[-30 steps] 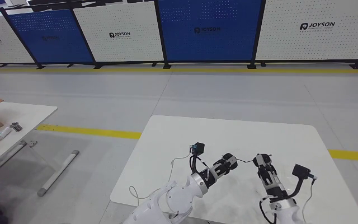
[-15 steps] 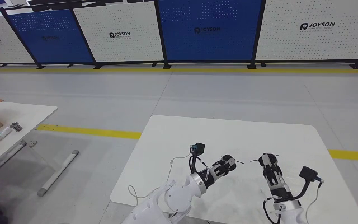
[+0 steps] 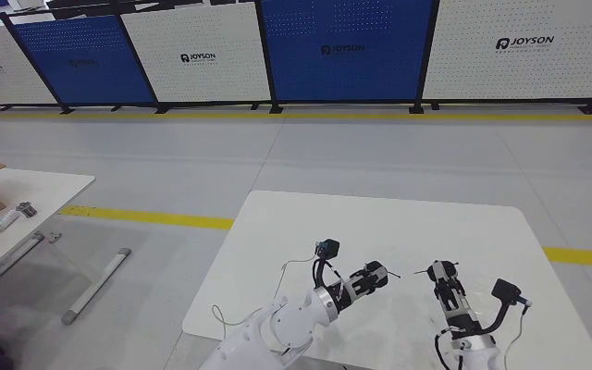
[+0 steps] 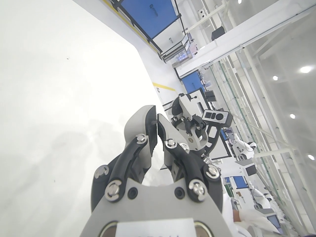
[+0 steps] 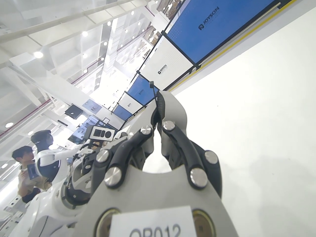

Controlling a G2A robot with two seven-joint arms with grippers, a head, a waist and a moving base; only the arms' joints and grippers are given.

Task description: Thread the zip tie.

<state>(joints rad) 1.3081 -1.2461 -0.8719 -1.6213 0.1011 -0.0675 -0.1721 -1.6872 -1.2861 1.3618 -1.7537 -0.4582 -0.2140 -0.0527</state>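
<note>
A printed white label (image 5: pixel 150 220) is stuck just behind the right pincer (image 5: pixel 158 101), which is clamped on the black zip tie (image 5: pixel 151 84), head poking past the tips. The left pincer (image 4: pixel 157 119) is squeezed together over the tabletop (image 4: pixel 61 62). Logo'd blue and white panels (image 3: pixel 347 51) are lined up behind.

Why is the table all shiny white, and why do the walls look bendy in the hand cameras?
Left wrist view: the table glares near blank white, and the ceiling beams bow from the wide lens. Right wrist view: ceiling lamps flare, and the zip tie shows dark against the bright hall. Top view: even light, the panels have straight edges.
</note>
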